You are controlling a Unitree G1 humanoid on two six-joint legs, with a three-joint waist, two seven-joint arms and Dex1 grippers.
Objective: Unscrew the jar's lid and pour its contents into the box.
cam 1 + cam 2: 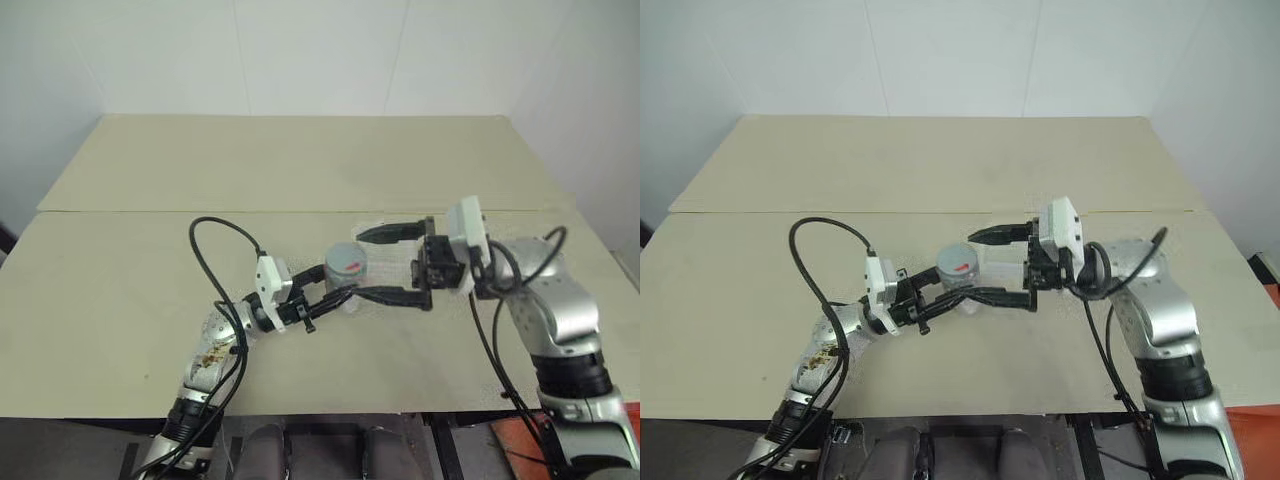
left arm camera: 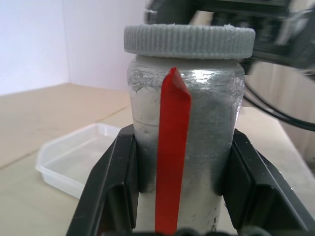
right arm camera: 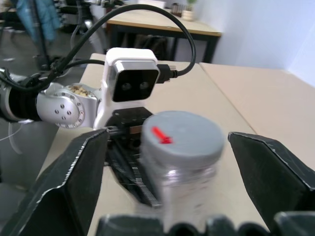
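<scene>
The jar (image 2: 206, 123), silvery with a red vertical stripe, is held upright above the table with my left gripper (image 2: 182, 147) shut on its body. Its ribbed grey lid (image 2: 189, 39) sits on top and bears a red mark (image 3: 160, 133). My right gripper (image 1: 357, 265) comes in level from the right and stands open, one finger (image 3: 74, 182) on each side of the lid with a gap to it on both sides. The box (image 2: 74, 157), a shallow clear plastic tray, lies on the table just to the right of the jar.
The beige table (image 1: 300, 170) stretches far behind and to both sides, with a seam running across it. Black cables (image 1: 215, 235) loop up from both wrists. A white wall stands behind the table.
</scene>
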